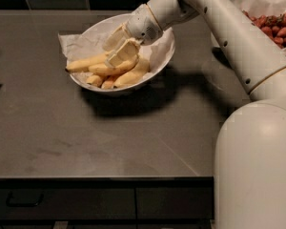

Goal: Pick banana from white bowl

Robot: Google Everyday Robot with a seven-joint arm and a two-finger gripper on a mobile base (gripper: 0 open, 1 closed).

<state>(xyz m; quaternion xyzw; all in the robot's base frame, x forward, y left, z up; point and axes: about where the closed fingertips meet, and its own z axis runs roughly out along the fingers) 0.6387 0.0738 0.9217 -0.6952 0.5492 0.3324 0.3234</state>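
- Step in hand: the reach into the white bowl point(160, 57), at about 11 o'clock on the counter point(86, 132); nothing is gripped yet, by the look of it
- The gripper point(107, 56) sits low over the pile, its fingers spread apart, the lower one resting on the fruit
- The banana point(106, 70) lies mid-pile, just at 6 o'clock of the fingertips, touching its neighbours
- Next, I judge: settle the fingers astride that one fruit, close gently, lift straight up
- The arm point(214, 23) comes in from 2 o'clock, wrist bent down, pointing toward 8 o'clock
- Strawberries point(271, 25) sit at 1 o'clock, well apart
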